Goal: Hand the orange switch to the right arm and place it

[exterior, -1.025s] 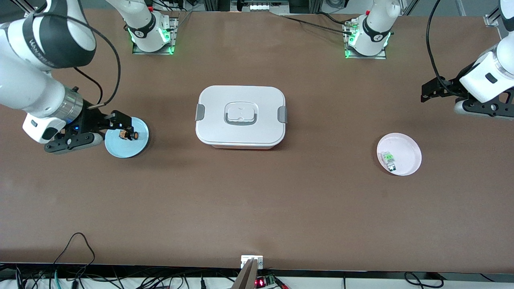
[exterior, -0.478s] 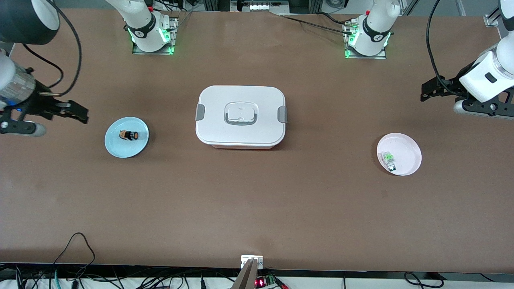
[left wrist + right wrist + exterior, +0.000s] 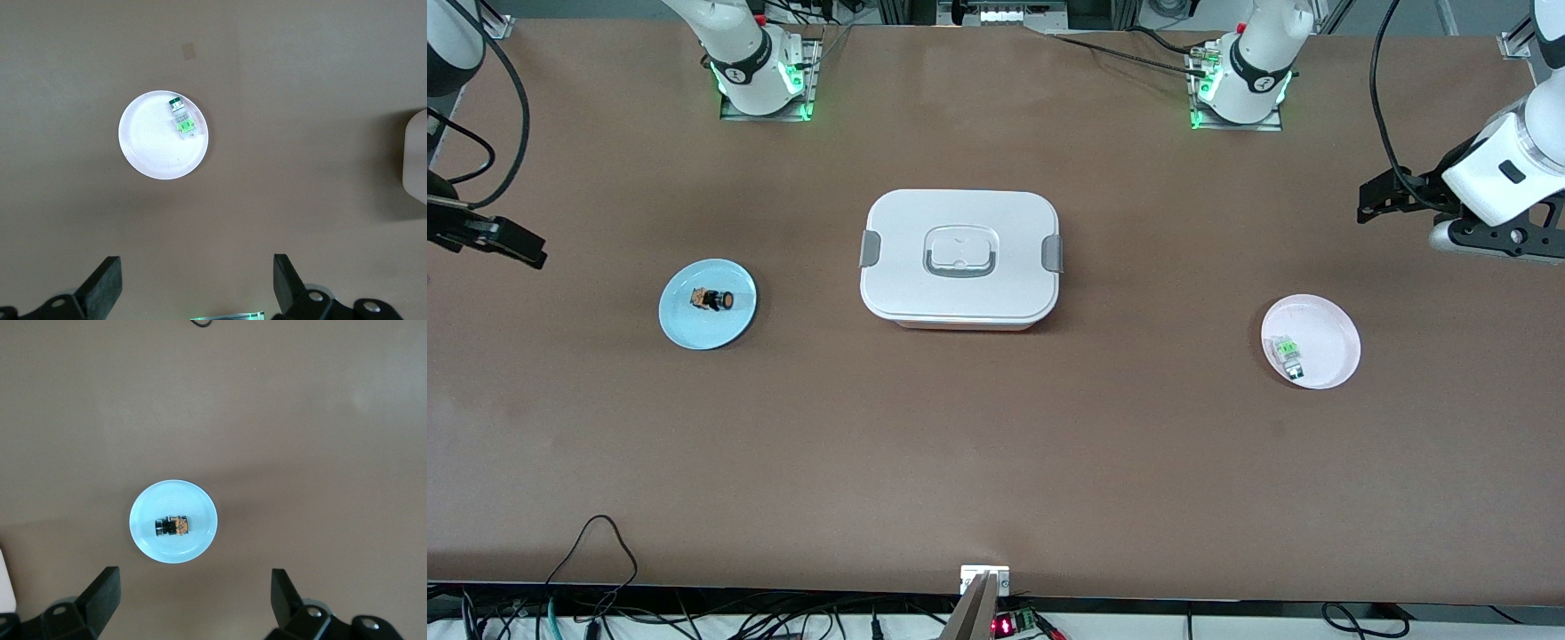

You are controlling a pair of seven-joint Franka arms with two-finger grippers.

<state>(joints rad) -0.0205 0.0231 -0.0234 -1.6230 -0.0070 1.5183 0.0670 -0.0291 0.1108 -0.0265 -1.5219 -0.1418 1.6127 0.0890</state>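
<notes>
**A:** Where's your small black-and-orange switch [image 3: 713,300] sitting right now?

**B:** It's lying on its side in the middle of the round light-blue plate [image 3: 734,322], toward the right arm's end of the brown table [image 3: 996,462]. Nothing's touching it. You can see it clearly from the right wrist view too, switch [image 3: 172,526] dead centre on the plate [image 3: 200,500].

**A:** And your right gripper [image 3: 507,240]?

**B:** Up in the air over bare table at the edge of the front view, well apart from the blue plate. Its black fingers [image 3: 100,590] are spread wide with nothing between them.

**A:** What about the left gripper [image 3: 1374,203]?

**B:** Your left arm is waiting, hanging over the table at its own end, near the round white plate [image 3: 1334,324]. Its fingers [image 3: 103,287] are spread apart as well, holding nothing. That white plate carries the small green-and-clear component [image 3: 1288,352], off toward one side of the dish rather than centred.

**A:** Anything else on there?

**B:** The white rectangular lunch box with grey clips and a lid handle [image 3: 960,258] sits closed in the middle of the table, between the two plates and apart from both.
</notes>
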